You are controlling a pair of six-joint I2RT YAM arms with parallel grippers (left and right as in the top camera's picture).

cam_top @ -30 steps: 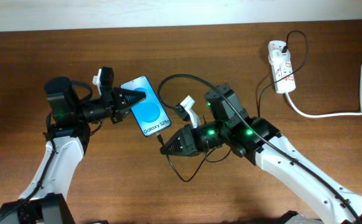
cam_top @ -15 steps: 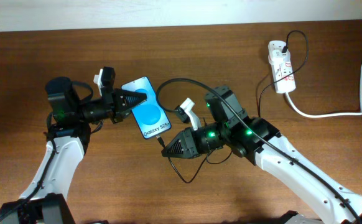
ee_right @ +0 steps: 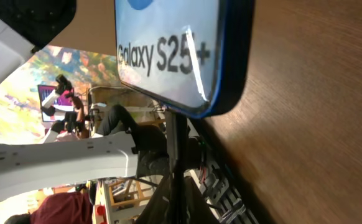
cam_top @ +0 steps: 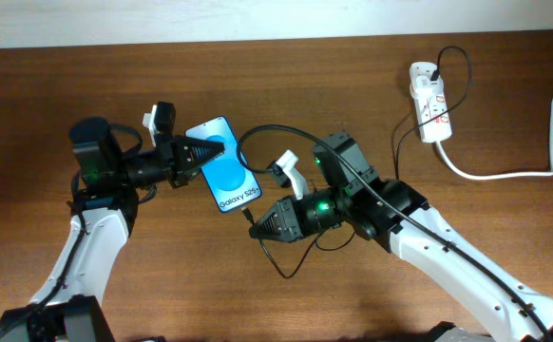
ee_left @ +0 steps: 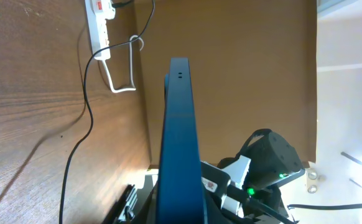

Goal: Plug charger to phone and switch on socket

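Two tools closed mid-bench [cam_top: 115,57]. Nearest: right tool [cam_top: 256,226] pinched shut on the charger [cam_top: 281,127] close to its plug tip, tip right at lower end of the phone [cam_top: 226,178]; seated or not, cannot tell. Beyond: left tool [cam_top: 200,152] clamped on phone's upper left edge, lower end raised off the wood. Farthest, right side: the socket [cam_top: 429,114], black plug in, thick white cord [cam_top: 505,174] trailing right.

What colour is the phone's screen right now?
Bright blue with black Galaxy S25+ text; the phone shows best in the overhead view.
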